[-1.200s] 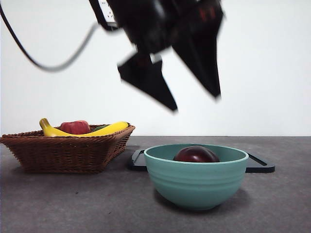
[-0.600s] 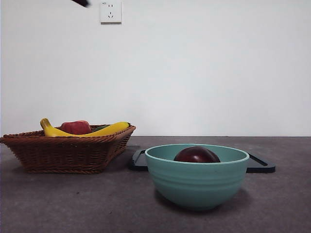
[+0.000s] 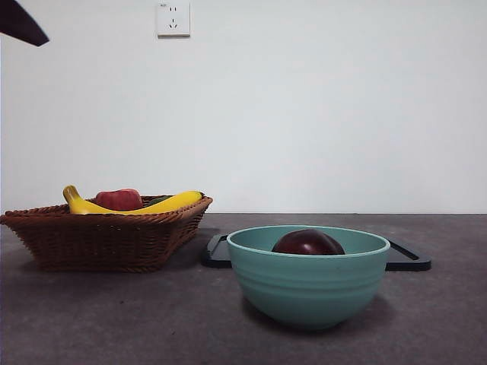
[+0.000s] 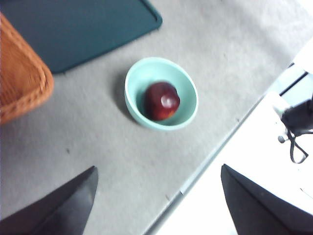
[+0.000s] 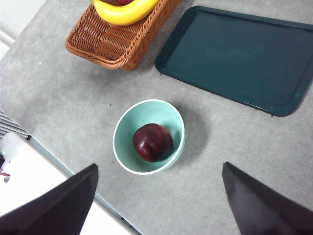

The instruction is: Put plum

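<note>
Left end effector is high over the worktop, jaws spread wide, nothing between them; right end effector is likewise high, jaws wide apart and empty. Both look down on the bowl from above. In the front view only a black tip shows at the top left corner; can't tell from that view which arm it belongs to. Diff vs earlier: one second ago a big dark arm hung over the bowl, jaws apart; half a second ago only a sliver showed at the top edge near the wall socket; now the tip sits further left in the corner. The objects on the worktop have not shifted. The plum lies inside the teal bowl, top just above the rim in the front view, resting toward one side of the bowl floor in the wrist views. Counts: one plum, one bowl, one dark tray flat on the worktop behind the bowl, one wicker basket beside the tray, well apart from the bowl. In the basket: one red apple-like fruit and one yellow banana, both ends visible. Something green behind them, too hidden to identify.
</note>
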Motion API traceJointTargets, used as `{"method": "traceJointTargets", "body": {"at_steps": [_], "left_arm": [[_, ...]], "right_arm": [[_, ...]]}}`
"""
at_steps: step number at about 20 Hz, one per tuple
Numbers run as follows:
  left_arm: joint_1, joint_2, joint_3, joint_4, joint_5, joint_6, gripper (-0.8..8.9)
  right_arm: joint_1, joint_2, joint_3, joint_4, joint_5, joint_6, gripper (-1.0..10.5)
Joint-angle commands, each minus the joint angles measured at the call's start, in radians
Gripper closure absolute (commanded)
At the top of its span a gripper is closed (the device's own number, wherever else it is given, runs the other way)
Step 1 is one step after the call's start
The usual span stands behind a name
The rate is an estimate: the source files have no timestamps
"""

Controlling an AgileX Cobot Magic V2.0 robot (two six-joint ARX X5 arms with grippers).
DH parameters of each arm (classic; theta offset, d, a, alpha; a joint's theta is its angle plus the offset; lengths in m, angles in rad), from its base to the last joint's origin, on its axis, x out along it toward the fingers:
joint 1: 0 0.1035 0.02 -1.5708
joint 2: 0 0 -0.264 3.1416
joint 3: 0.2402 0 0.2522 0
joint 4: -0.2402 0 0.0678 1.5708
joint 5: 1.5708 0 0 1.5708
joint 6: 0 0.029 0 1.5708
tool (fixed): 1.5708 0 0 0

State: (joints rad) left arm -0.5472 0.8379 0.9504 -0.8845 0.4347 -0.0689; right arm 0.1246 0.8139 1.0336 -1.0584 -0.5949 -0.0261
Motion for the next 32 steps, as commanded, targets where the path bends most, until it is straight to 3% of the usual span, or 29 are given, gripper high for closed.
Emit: {"method": "traceJointTargets", "body": {"at_steps": [1,9,12,16,23,26,32], "left_arm": [[-0.005,0.004,0.007,0.009,0.008,-0.002,4.11],[-0.005,0.004,0.007,0.021,0.008,-0.003,4.11],[-0.005,0.004,0.007,0.021,0.008,-0.003,4.11],[-0.005,0.004,0.007,0.021,0.008,-0.003,4.11],[-0.005,0.004,0.007,0.021,0.008,-0.002,4.11],[-0.005,0.004,0.007,0.021,0.008,-0.003,4.11],[-0.005,0.004,0.007,0.022,0.008,-0.002,4.11]], "right_arm": [[0.005,0.01,0.021,0.003,0.0,-0.001,5.4],[0.079,0.067,-0.005,0.002,0.0,0.027,5.4],[0.143,0.116,-0.111,0.138,0.005,0.102,5.4],[0.239,0.211,-0.259,0.367,0.108,0.2,5.8],[0.368,0.427,-0.287,0.573,0.262,0.233,6.3],[0.399,0.505,-0.287,0.639,0.326,0.24,7.5],[0.418,0.576,-0.287,0.707,0.345,0.26,8.5]]}}
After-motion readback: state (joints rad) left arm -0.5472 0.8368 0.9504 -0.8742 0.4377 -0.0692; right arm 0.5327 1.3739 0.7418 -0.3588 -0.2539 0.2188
